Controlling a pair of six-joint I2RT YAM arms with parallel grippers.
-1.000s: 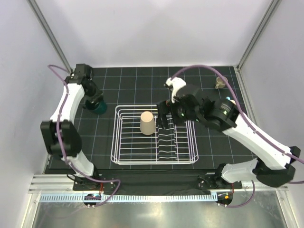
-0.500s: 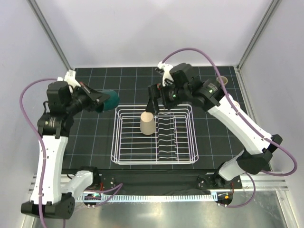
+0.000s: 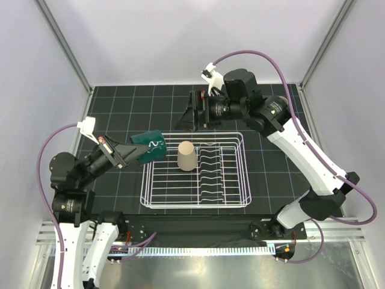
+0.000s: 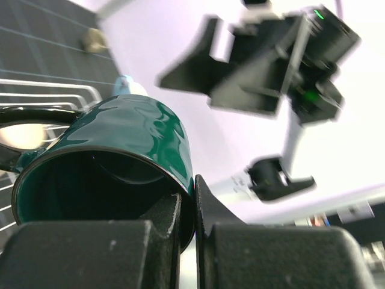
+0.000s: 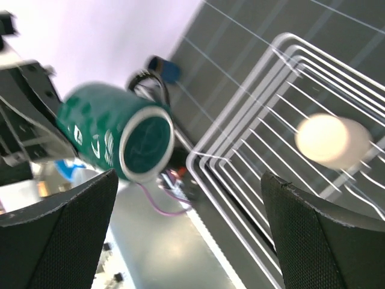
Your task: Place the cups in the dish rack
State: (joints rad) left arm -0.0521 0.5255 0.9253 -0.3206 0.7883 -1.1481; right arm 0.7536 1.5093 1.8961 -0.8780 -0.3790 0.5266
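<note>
My left gripper (image 3: 131,154) is shut on the rim of a dark teal-green mug (image 3: 150,146), one finger inside and one outside (image 4: 187,211). The mug (image 4: 138,135) hangs on its side over the left rim of the white wire dish rack (image 3: 143,192). A beige handleless cup (image 3: 187,155) stands upside down inside the rack, left of the wavy dividers. My right gripper (image 3: 195,112) hovers open and empty above the rack's far edge. Its wrist view shows the teal mug (image 5: 114,138), the beige cup (image 5: 332,141) and the rack wires (image 5: 252,150).
A small tan mug (image 4: 93,40) stands far off on the black gridded mat (image 3: 120,180). The right arm (image 3: 301,150) arches over the mat's right side. White walls enclose the cell on three sides.
The left arm lifted the teal mug from the mat's far left and swung it to the rack's left rim. The right gripper rose from the rack and drew back to its far edge.
</note>
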